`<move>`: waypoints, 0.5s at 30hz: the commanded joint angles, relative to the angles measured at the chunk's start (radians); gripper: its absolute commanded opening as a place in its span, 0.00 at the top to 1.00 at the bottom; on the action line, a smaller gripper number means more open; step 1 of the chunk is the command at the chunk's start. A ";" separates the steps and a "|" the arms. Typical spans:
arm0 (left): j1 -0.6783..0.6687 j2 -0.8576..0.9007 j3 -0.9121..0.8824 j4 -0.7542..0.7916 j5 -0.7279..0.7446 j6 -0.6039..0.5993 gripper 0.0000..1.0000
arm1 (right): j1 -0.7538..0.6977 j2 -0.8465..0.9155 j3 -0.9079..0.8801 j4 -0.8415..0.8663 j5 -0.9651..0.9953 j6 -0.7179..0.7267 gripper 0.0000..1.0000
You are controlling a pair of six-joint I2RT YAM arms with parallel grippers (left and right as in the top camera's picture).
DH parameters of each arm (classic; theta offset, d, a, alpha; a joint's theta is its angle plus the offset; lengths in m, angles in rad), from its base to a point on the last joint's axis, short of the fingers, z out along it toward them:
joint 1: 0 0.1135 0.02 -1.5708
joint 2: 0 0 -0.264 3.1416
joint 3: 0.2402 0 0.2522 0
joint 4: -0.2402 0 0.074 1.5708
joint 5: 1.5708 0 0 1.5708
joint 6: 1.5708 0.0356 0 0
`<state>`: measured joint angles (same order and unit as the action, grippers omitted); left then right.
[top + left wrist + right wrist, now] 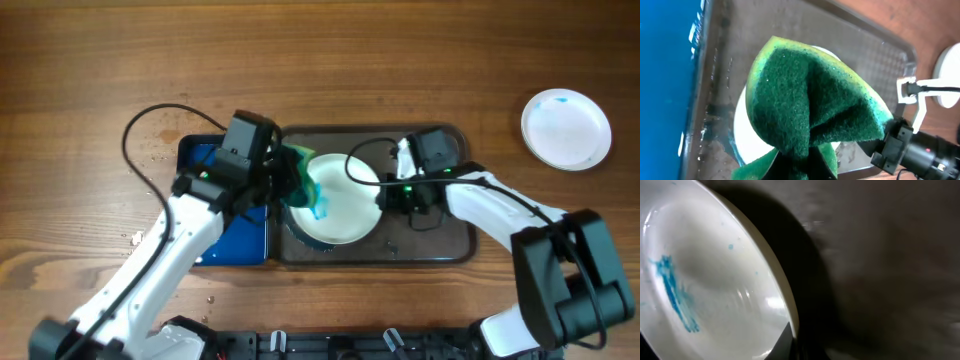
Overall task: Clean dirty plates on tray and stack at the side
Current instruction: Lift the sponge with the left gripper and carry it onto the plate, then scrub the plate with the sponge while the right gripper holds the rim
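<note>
A white plate [340,205] with a blue smear lies on the dark tray [440,250]. My left gripper [285,180] is shut on a green sponge [305,185] and holds it over the plate's left rim; the sponge [810,105] fills the left wrist view and hides most of the plate [747,135]. My right gripper [385,195] is shut on the plate's right rim. The right wrist view shows the rim [782,295] pinched between the fingers [792,342] and a blue streak [675,295] inside the plate. A second white plate [566,128] lies on the table at the far right.
A blue tray [225,240] lies left of the dark tray, partly under my left arm. Black cables loop over the table near both wrists. Small crumbs and drops lie on the wood at the left [135,238].
</note>
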<state>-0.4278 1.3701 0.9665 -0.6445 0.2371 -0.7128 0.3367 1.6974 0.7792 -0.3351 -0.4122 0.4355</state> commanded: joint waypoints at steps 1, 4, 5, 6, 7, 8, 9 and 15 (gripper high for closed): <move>-0.031 0.089 0.003 0.041 0.063 0.001 0.96 | 0.056 0.096 -0.020 0.014 0.010 0.062 0.95; -0.061 0.161 0.003 0.102 0.083 -0.002 0.96 | 0.076 0.096 -0.020 0.020 0.010 0.062 0.95; -0.072 0.189 0.003 0.127 0.094 -0.004 0.96 | 0.078 0.096 -0.020 0.020 0.011 0.061 0.96; -0.086 0.220 0.003 0.148 0.096 -0.016 0.96 | 0.077 0.096 -0.020 0.020 0.011 0.062 0.95; -0.095 0.239 0.003 0.156 0.095 -0.028 0.96 | 0.077 0.096 -0.020 0.020 0.011 0.062 0.95; -0.099 0.254 0.003 0.159 0.095 -0.029 0.96 | 0.077 0.096 -0.020 0.019 0.011 0.063 0.96; -0.105 0.277 0.003 0.159 0.095 -0.029 0.96 | 0.077 0.096 -0.020 0.017 0.011 0.062 0.96; -0.106 0.351 0.003 0.061 -0.130 -0.029 0.96 | 0.077 0.096 -0.020 0.016 0.010 0.062 0.95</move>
<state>-0.5354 1.6913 0.9665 -0.5335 0.2798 -0.7258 0.4053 1.7336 0.7940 -0.2974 -0.4648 0.4904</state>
